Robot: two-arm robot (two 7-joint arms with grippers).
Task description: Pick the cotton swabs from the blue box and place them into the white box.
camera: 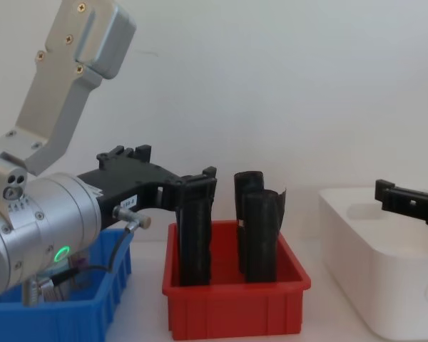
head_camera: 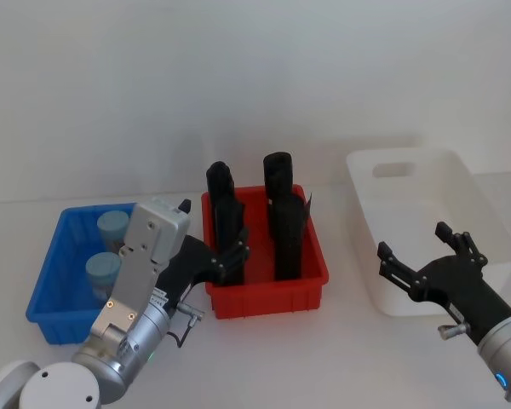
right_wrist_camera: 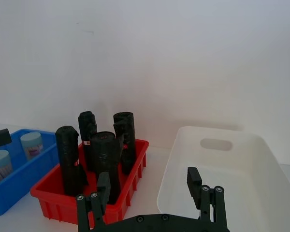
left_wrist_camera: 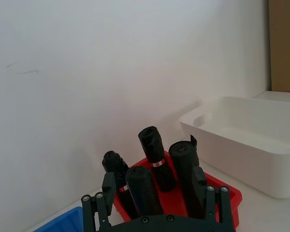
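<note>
The worktop (head_camera: 349, 358) is a plain white surface running up against a white wall (head_camera: 238, 68). In the left wrist view, a brown panel (left_wrist_camera: 284, 46) is showing beyond the wall's far end.

Three containers are standing in a row on the worktop:
- The blue box (head_camera: 44, 273) is sitting at the left. Two cotton swabs (head_camera: 112, 228) jars are standing upright inside it, one behind the other.
- A red bin (head_camera: 268, 298) is sitting in the middle, just beside the blue box. It is holding four upright black rolls (head_camera: 278, 175).
- The white box (head_camera: 426, 213) is sitting at the right, apart from the red bin.

The left arm is reaching forward from the lower left, its silver link rising over the blue box's right side. The left claw (head_camera: 213, 243) is hovering at the gap between the blue box and the red bin's left wall, pointing toward the rolls. Its fingers (left_wrist_camera: 106, 191) are standing apart and are gripping nothing. In the chest view one fingertip is lining up with the top of the nearest roll; contact cannot be determined.

The right arm is coming in from the lower right. The right claw (head_camera: 422, 247) is hovering above the near end of the white box, pointing toward the centre of the worktop. Its fingers (right_wrist_camera: 193, 180) are also standing apart and empty.
</note>
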